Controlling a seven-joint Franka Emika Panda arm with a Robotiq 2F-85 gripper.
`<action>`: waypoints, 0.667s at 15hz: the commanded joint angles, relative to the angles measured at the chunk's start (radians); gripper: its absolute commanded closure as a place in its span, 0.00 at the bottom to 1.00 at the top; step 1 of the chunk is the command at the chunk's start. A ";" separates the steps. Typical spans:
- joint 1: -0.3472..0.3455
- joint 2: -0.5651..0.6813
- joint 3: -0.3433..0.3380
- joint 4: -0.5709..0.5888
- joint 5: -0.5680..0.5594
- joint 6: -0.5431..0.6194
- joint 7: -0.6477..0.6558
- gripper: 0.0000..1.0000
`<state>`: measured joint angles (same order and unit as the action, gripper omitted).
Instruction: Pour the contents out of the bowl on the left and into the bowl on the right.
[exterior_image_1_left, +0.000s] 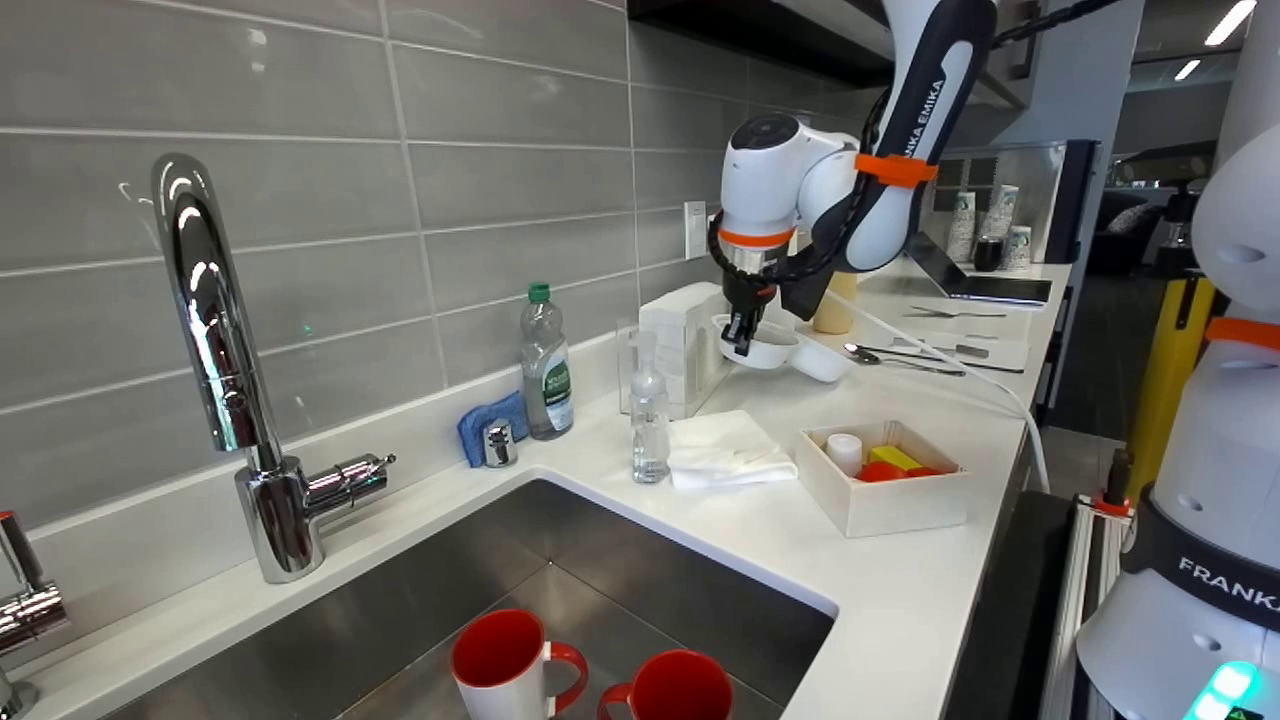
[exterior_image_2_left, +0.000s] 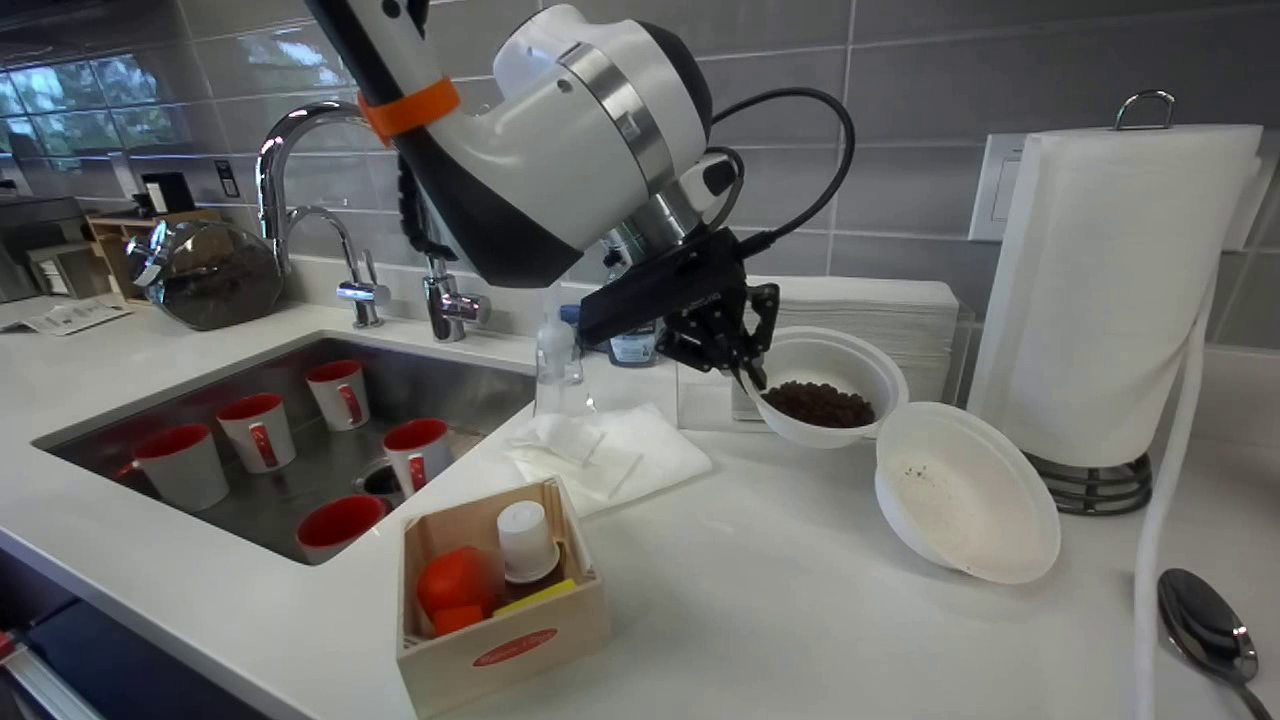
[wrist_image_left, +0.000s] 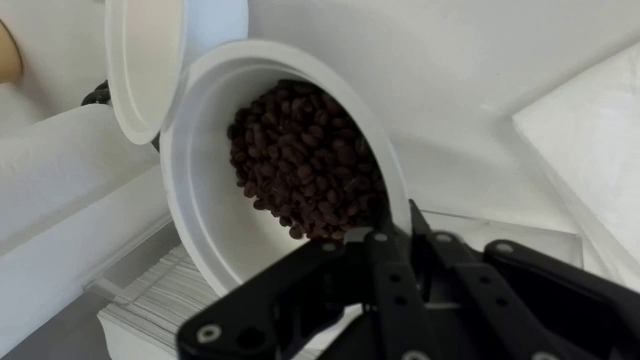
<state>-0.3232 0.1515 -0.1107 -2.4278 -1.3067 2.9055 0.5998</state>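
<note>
My gripper (exterior_image_2_left: 752, 374) is shut on the rim of a white bowl (exterior_image_2_left: 825, 436). The held bowl is a little tilted and seems to be just above the counter. Dark brown beans (exterior_image_2_left: 820, 403) lie inside it; they also show in the wrist view (wrist_image_left: 305, 160), gathered toward the gripped side. A second white bowl (exterior_image_2_left: 975, 500) stands beside it, strongly tilted, with only small dark specks inside. The two bowls appear to touch or nearly touch. In the wrist view the second bowl (wrist_image_left: 150, 60) is partly cut off at the top.
A paper towel roll (exterior_image_2_left: 1110, 300) stands behind the second bowl, and stacked paper towels (exterior_image_2_left: 880, 310) are behind the held bowl. A wooden box (exterior_image_2_left: 500, 640), a clear pump bottle (exterior_image_1_left: 649, 420) and folded white cloth (exterior_image_1_left: 725, 450) lie toward the sink (exterior_image_1_left: 640, 560). A white cable (exterior_image_2_left: 1160, 560) crosses the counter.
</note>
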 joint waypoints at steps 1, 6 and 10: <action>0.015 0.033 0.025 0.014 0.046 -0.022 -0.032 1.00; 0.015 0.077 0.060 0.017 0.057 -0.008 -0.042 1.00; 0.006 0.082 0.085 0.010 0.069 0.023 -0.076 1.00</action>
<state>-0.3111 0.2293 -0.0425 -2.4237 -1.2821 2.9046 0.5805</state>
